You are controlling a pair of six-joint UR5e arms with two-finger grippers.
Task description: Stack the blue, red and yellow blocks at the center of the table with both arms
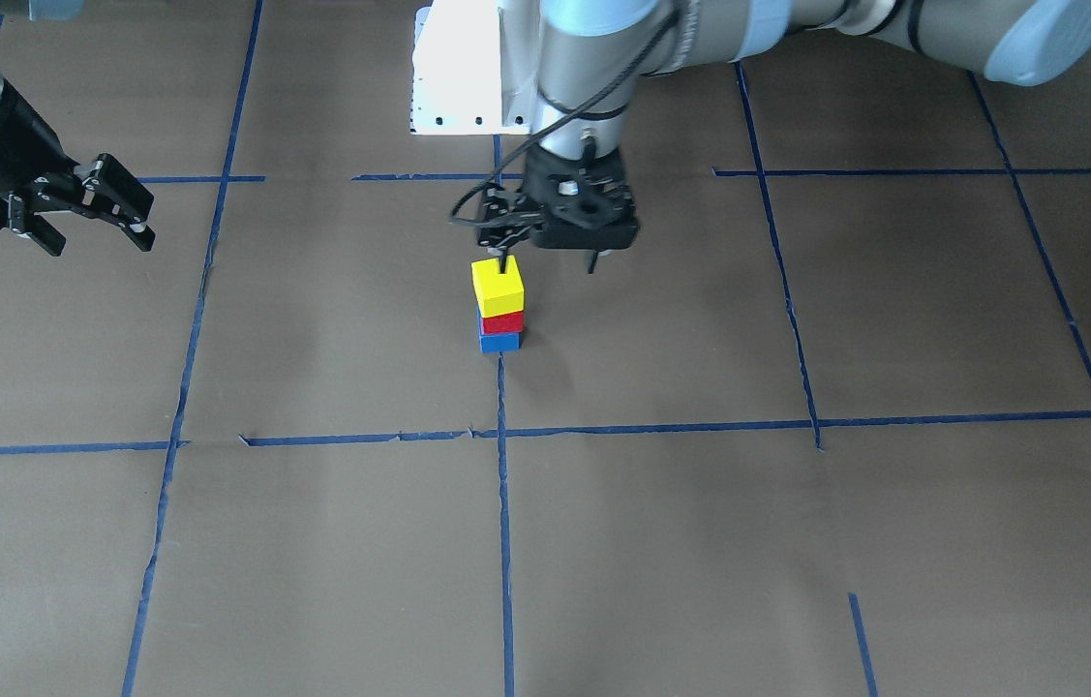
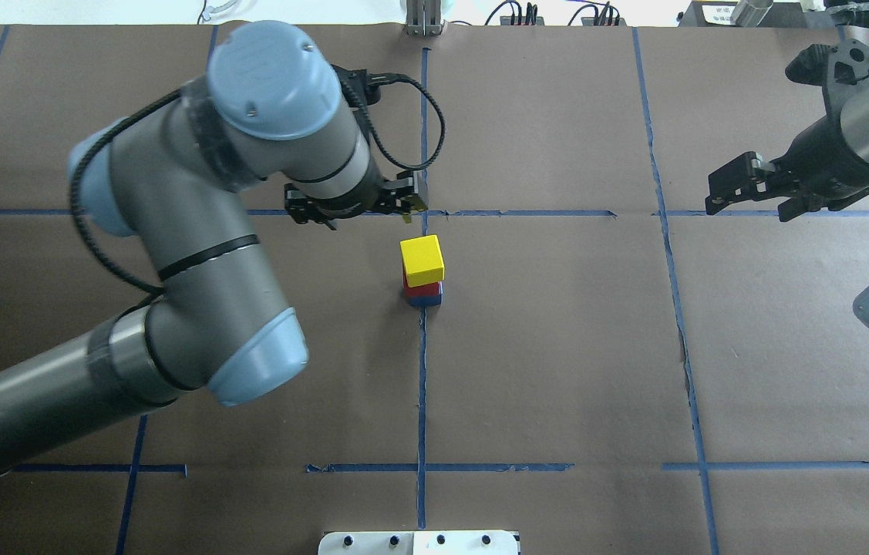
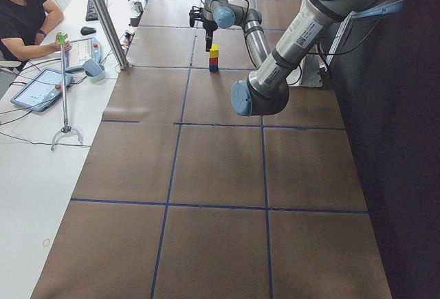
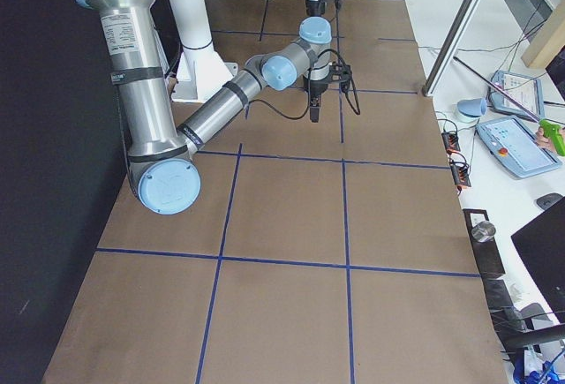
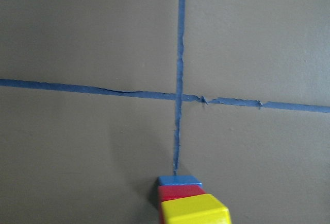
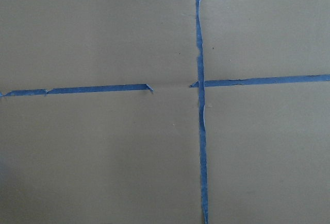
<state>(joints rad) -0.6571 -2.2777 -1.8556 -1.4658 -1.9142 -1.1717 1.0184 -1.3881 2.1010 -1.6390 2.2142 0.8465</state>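
At the table's centre a yellow block [image 1: 498, 286] sits on a red block [image 1: 503, 321], which sits on a blue block [image 1: 500, 341]. The stack shows in the overhead view as yellow [image 2: 422, 259], red [image 2: 422, 290] and blue [image 2: 425, 300], and at the bottom of the left wrist view [image 5: 193, 209]. My left gripper [image 1: 547, 263] is open and empty, raised just beside the stack's top, on the robot's left of it, not touching. It also shows overhead [image 2: 366, 222]. My right gripper [image 1: 100, 242] is open and empty, far off to the robot's right [image 2: 749, 211].
Blue tape lines [image 1: 503, 503] divide the brown table cover into squares. The white robot base plate [image 1: 458, 77] is at the robot's edge. A person [image 3: 20, 17] sits at a side desk with tablets [image 3: 41, 87] beyond the table's far edge.
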